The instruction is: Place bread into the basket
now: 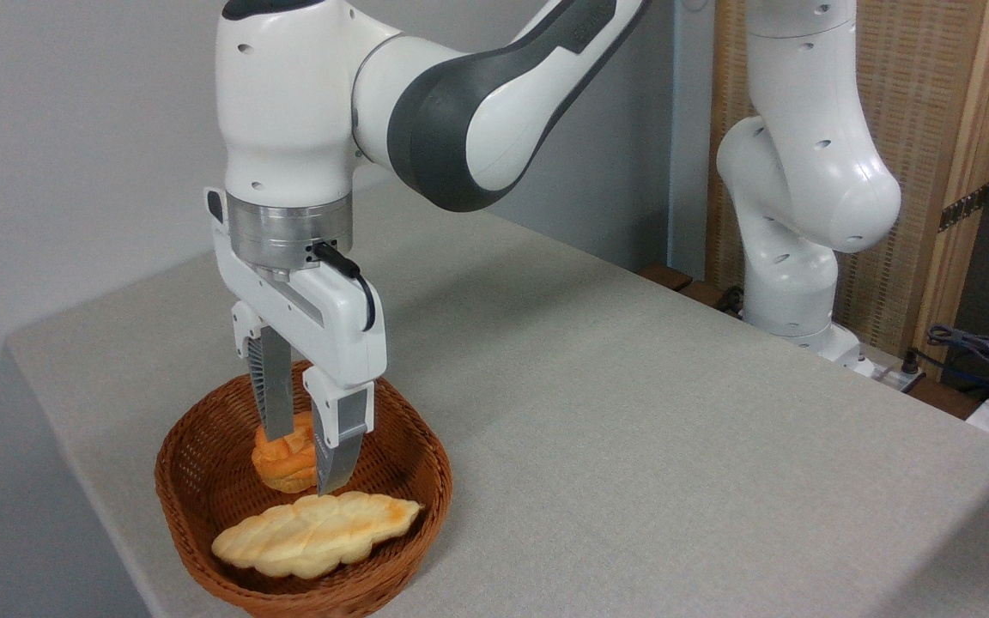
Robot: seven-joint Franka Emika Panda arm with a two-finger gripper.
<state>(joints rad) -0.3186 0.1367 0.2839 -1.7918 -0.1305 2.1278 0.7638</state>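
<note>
A long braided bread (316,533) lies in the round woven wicker basket (203,446). The gripper (301,451) hangs above it, fingers parted, grasping nothing.

The basket (203,481) sits on the table (632,429) at its near left corner. The bread (316,533) lies lengthwise inside the basket, along its front part, close to the near rim. Behind the bread, also in the basket, rests a small bun (286,457). The gripper (304,459) hangs above the basket with its fingers parted, one on either side of the bun, just behind and over the bread.
</note>
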